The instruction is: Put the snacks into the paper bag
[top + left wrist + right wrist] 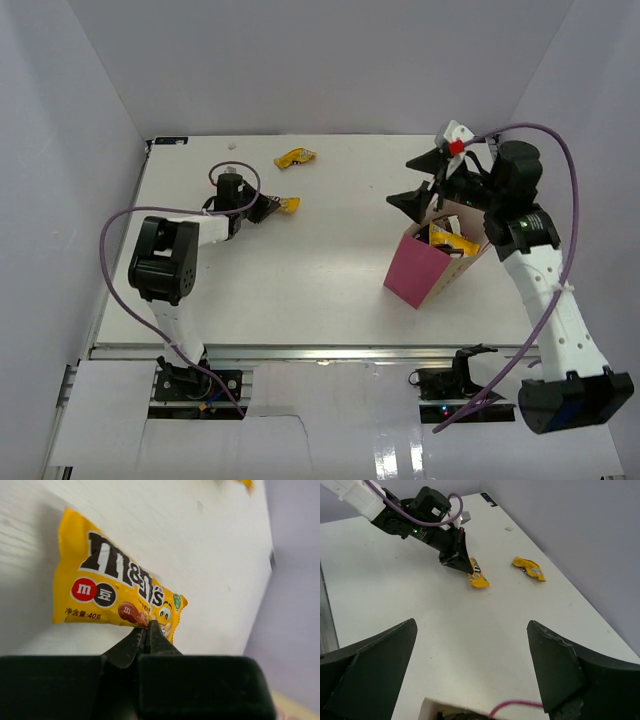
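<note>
The white-and-black left arm [163,262] bends at the elbow well to the left of the magenta-pink upright paper bag [418,272]. Its left gripper [147,628] is pinched tight on the edge of a yellow candy packet [112,592]. The right arm [548,285] arches up beside the bag, with the right gripper [408,182] poised just above the far rim, jaws spread wide.

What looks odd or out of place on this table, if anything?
Little stands out. One yellow candy pack near the far edge of the table lies crumpled and bent, not flat. The left fingers pinch another yellow pack only by its edge. Nothing looks spilled or torn.
</note>
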You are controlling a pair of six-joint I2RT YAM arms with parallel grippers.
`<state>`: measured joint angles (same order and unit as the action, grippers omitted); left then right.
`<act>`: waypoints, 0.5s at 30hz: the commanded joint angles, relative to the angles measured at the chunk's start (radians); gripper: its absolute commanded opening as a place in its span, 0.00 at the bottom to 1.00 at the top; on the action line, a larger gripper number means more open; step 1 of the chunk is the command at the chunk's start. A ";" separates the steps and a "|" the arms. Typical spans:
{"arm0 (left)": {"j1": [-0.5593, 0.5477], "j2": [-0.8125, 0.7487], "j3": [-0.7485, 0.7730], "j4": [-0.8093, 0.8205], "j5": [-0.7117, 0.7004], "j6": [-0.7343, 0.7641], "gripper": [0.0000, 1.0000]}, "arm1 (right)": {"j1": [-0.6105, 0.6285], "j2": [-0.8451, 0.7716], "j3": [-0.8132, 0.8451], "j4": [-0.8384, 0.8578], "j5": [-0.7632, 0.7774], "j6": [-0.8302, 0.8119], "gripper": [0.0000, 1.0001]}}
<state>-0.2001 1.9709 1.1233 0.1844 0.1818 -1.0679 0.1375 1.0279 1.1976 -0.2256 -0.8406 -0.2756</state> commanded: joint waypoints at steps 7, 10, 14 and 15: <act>0.007 -0.342 -0.336 0.441 0.465 0.252 0.00 | 0.332 0.374 0.281 -0.144 0.210 0.255 0.89; 0.004 -0.426 -0.407 0.473 0.530 0.260 0.00 | 0.376 0.455 0.289 -0.106 0.323 0.456 0.86; -0.002 -0.523 -0.445 0.481 0.591 0.269 0.00 | 0.410 0.541 0.312 -0.063 0.358 0.636 0.89; -0.007 -0.556 -0.450 0.481 0.602 0.269 0.00 | 0.415 0.555 0.312 -0.051 0.339 0.660 0.89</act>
<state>-0.1982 1.5120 0.6823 0.5869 0.6834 -0.8341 0.5388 1.5639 1.4544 -0.3153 -0.5346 0.2031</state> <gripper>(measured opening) 0.085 0.890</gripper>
